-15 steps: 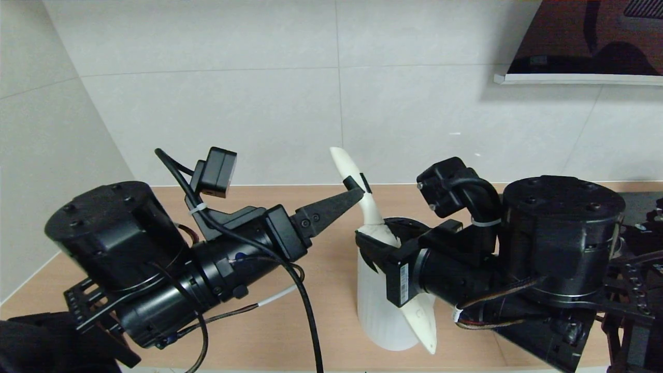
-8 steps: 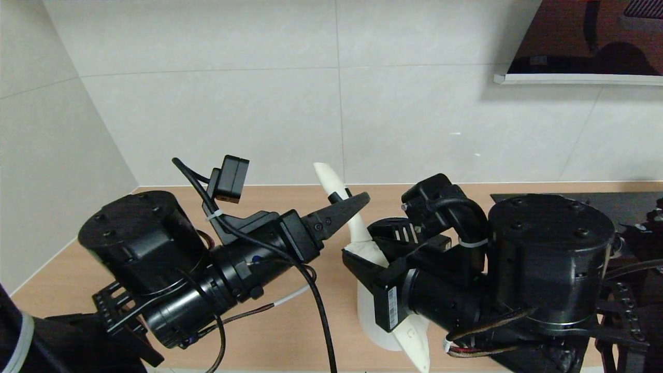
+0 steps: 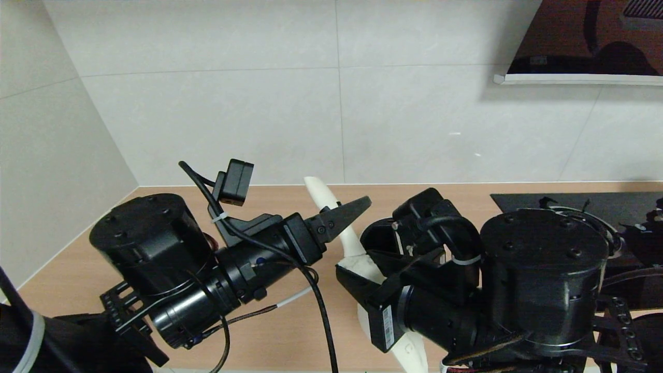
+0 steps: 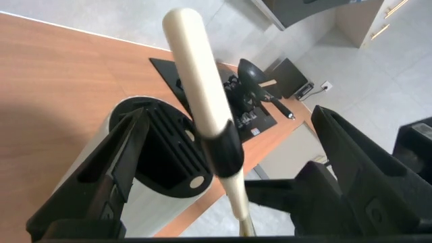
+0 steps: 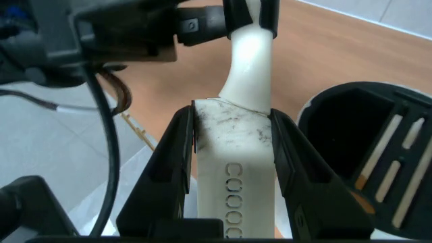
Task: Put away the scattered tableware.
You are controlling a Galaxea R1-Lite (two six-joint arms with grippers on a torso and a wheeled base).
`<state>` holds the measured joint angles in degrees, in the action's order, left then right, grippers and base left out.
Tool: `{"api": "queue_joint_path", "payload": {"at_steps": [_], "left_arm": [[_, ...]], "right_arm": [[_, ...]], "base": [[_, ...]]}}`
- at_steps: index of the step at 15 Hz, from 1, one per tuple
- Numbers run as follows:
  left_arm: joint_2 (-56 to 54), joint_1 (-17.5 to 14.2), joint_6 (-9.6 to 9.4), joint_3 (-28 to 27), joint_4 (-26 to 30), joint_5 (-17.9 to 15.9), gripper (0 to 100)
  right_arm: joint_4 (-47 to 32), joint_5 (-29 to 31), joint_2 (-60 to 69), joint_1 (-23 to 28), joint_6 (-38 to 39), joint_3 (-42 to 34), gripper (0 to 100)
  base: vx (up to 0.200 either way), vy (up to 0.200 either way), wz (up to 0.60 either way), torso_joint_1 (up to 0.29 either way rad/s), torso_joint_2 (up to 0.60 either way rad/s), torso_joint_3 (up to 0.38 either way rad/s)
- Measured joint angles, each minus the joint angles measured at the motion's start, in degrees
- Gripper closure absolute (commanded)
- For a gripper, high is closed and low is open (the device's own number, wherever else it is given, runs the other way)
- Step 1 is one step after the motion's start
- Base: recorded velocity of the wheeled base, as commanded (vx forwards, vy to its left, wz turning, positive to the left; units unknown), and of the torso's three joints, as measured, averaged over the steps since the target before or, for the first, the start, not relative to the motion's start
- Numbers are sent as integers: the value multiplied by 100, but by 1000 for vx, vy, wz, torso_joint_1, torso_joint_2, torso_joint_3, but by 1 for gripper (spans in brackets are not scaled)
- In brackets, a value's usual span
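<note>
Head view, left first: my left gripper (image 3: 346, 211) stands wide open astride the handle of the white knife (image 3: 317, 190), not pinching it. My right gripper (image 3: 358, 270) is clamped on the dimpled blade, with the utensil holder (image 3: 363, 317) just below and behind it. Step, I judge: stowing the knife. Next calls for clearing my left, then lowering the knife into a slot.

A cream-white knife, with a black band around its rounded handle, hangs tilted in the air, handle uppermost and smudged flat blade low. The right gripper's (image 5: 234, 121) jaws clamp the blade's edges. The handle passes untouched between the left gripper's (image 4: 229, 115) spread jaws. Just beside it, a white cylindrical utensil holder (image 5: 351, 121) with a black slotted insert stands upright on the wooden worktop (image 3: 466, 190).
</note>
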<state>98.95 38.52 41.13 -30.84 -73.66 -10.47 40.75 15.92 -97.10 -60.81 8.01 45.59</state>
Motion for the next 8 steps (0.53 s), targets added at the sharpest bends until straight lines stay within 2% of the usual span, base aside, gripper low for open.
{"api": "queue_joint_path", "payload": {"at_steps": [2, 3, 8], "left_arm": [[24, 34, 0, 13, 2, 10, 0], [37, 54, -2, 22, 2, 21, 100], [61, 83, -11, 28, -5, 22, 100]], "right_arm": [[-2, -11, -1, 0, -5, -17, 100], [2, -9, -1, 0, 0, -21, 100], [-13, -11, -4, 0, -7, -32, 100]], "base": [[0, 0, 0, 0, 0, 0], [0, 0, 0, 0, 0, 0], [0, 0, 0, 0, 0, 0]]}}
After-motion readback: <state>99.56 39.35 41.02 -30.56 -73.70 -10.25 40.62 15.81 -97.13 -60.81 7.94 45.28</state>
